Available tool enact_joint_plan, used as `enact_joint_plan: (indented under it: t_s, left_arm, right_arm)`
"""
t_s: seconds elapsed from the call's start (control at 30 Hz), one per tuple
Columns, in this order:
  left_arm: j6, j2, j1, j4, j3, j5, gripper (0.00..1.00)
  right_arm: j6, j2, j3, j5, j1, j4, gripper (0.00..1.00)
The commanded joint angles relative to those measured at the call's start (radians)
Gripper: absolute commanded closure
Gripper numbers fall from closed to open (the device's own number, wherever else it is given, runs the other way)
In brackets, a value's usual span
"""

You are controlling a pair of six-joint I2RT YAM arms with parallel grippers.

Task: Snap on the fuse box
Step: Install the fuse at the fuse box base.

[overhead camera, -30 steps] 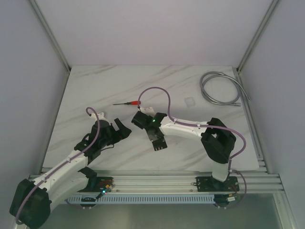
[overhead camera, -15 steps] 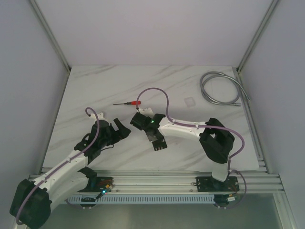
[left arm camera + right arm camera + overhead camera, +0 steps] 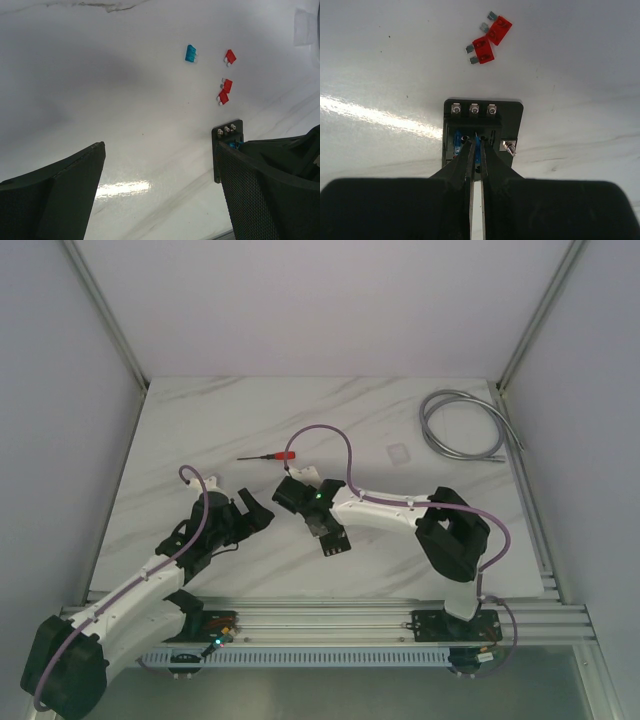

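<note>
Two tools: right tool (image 3: 476,146) narrow, pinching blue fuse (image 3: 477,140) at fuse box (image 3: 512,112), prob. seating it; left tool (image 3: 160,150) wide, empty.

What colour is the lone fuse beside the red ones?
The lone fuse is blue, clearest in the left wrist view.

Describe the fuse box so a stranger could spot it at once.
On the white marble table, look near the middle. The fuse box is the flat black block under the closed tips of the right gripper. Unlike the loose red fuses beside it, it has three screws along one edge.
</note>
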Motion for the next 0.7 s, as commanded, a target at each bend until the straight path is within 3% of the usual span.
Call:
enact_joint_plan:
  t_s: [0.0, 0.37, 0.67]
  left_arm:
    - [-0.004, -0.006, 0.005, -0.01, -0.01, -0.002, 0.0]
    - [-0.006, -0.014, 0.004, -0.009, -0.01, 0.001, 0.0]
    - [-0.007, -0.017, 0.005, -0.008, -0.012, 0.004, 0.0]
  right_arm:
    - [-0.006, 0.02, 0.018, 0.021, 0.007, 0.004, 1.0]
    - [-0.011, 0.024, 0.012, 0.005, 0.01, 0.008, 1.0]
    - [-0.008, 0.026, 0.007, -0.014, 0.01, 0.017, 0.87]
